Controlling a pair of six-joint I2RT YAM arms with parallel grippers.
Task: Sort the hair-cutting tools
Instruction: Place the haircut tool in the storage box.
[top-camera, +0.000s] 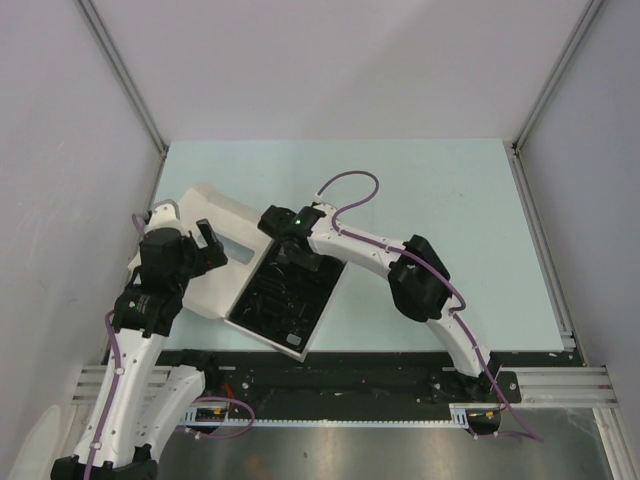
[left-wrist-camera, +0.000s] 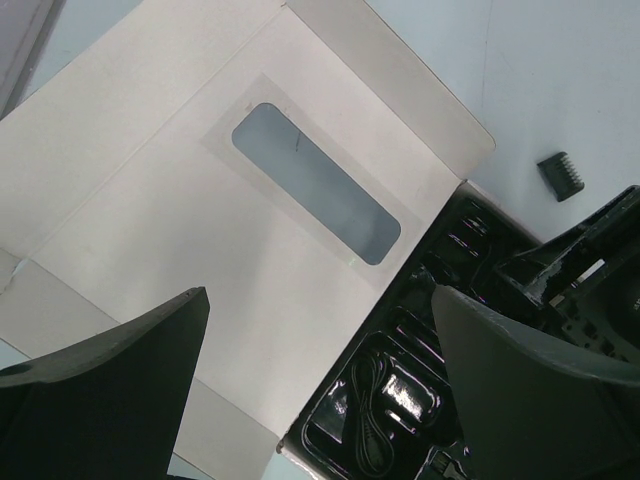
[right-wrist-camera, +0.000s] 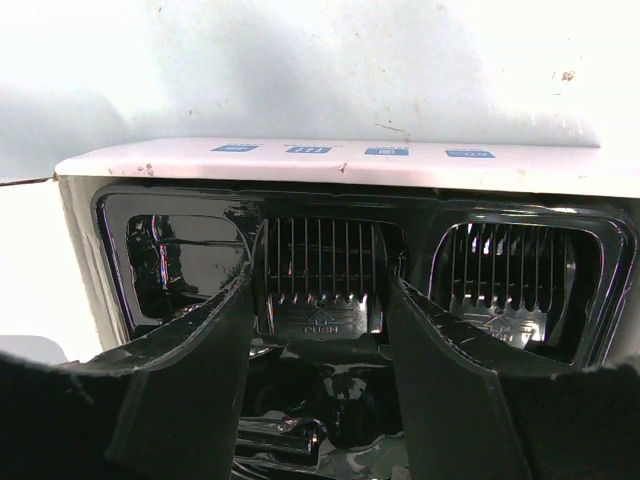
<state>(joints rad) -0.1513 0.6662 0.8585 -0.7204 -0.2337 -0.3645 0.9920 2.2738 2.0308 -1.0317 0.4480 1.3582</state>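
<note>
The black tray (top-camera: 262, 318) lies in its white box at the table's front left. My right gripper (top-camera: 293, 258) reaches into the tray's far end. In the right wrist view its fingers (right-wrist-camera: 200, 340) press both sides of a ribbed black comb guard (right-wrist-camera: 318, 262) sitting in the middle pocket. A second comb guard (right-wrist-camera: 520, 285) fills the pocket to the right, and the left pocket (right-wrist-camera: 185, 262) holds nothing. The coiled black cable (left-wrist-camera: 372, 425) rests in a near tray pocket. Another comb guard (left-wrist-camera: 560, 177) lies loose on the table. My left gripper (left-wrist-camera: 320, 300) hangs open above the box's edge.
The box's white lid (top-camera: 215, 225), with a clear window (left-wrist-camera: 315, 183), lies flat to the tray's left under my left gripper (top-camera: 205, 245). The pale blue table (top-camera: 440, 190) extends behind and to the right. Walls close in on both sides.
</note>
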